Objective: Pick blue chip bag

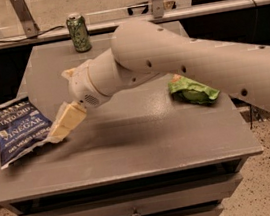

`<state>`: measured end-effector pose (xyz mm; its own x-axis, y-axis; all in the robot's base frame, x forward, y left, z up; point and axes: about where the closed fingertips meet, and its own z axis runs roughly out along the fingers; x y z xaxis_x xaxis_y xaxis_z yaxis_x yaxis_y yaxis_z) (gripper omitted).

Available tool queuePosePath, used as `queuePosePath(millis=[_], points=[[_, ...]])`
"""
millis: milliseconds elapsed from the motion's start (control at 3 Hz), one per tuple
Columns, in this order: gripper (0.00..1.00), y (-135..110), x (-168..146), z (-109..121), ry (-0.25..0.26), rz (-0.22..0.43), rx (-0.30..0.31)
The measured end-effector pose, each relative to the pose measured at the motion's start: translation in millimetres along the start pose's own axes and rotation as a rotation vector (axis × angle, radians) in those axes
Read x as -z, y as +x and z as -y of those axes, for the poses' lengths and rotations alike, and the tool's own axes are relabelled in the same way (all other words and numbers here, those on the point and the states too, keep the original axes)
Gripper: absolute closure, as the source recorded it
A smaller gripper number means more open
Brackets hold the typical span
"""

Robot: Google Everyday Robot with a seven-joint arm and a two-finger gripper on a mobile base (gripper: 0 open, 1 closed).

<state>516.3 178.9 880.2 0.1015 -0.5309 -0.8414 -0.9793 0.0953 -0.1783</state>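
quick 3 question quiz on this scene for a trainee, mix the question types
1. True or false: the gripper is at the right edge of the blue chip bag.
2. What stands near the back edge of the table? A) green can B) mug C) bottle
3. How many snack bags are in view?
Key: 1 true; 2 A; 3 two, the blue one and a green snack bag.

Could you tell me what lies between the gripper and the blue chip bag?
Nothing, in the camera view: the gripper overlaps the right edge of the blue chip bag.
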Motion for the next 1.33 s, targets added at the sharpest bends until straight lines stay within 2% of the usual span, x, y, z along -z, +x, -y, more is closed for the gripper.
queuePosePath(millis=[333,667,1333], points=[[0.00,-5.3,-37.3,-14.7,-0.040,0.041,-0.011],[0.18,-8.7,-59.5,-22.9,-0.067,0.064,-0.018],[0.65,-17.6,-69.8,-21.8,-0.072,0.083,-0.009]])
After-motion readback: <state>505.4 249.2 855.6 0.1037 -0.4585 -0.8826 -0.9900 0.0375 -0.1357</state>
